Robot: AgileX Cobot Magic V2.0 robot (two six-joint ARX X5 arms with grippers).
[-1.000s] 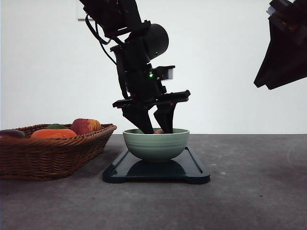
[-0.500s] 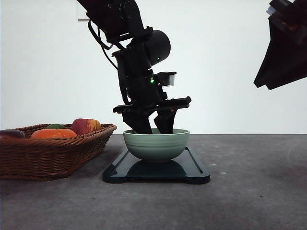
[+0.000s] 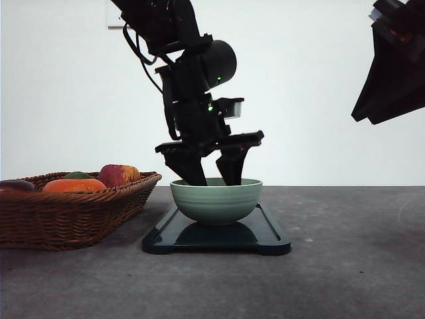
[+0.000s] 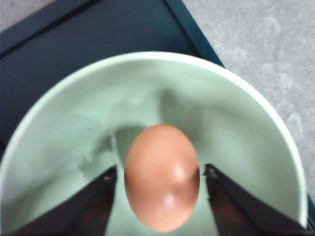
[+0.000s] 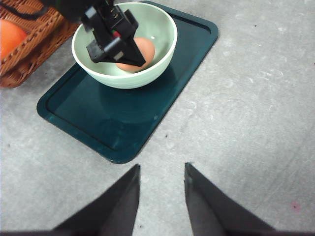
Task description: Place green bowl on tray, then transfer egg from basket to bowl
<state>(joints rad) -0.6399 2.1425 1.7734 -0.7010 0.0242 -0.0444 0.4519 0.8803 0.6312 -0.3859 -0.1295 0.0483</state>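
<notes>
Left wrist view is showing the left gripper (image 4: 158,178) with its two dark fingers spread to either side of the egg (image 4: 162,176), narrow gaps showing on both sides, so the jaws are parted and not pressing the shell. That egg is lying on the floor of the green bowl (image 4: 236,123), whose pale rim is curving round it, and the bowl is sitting on the tray (image 4: 74,34) with grey tabletop beyond the tray's edge. Seen from the front, the left gripper (image 3: 211,178) is hanging from an arm that is descending steeply from the upper left, wrist bent so the fingertips are dipping just below the bowl's rim (image 3: 216,183). The tray (image 3: 272,240) is lying flat on a dark grey, faintly speckled table (image 3: 352,266), and a plain white wall is filling the background. To the robot's left, close to the tray but not touching it, the basket (image 3: 73,216) is holding an apple (image 3: 118,175) and an orange (image 3: 73,185). High on the robot's right, the right arm is hovering well above the table. Its gripper (image 5: 161,196) is pointing down at bare grey surface near the tray's edge (image 5: 123,152), fingers standing apart with nothing between them.
</notes>
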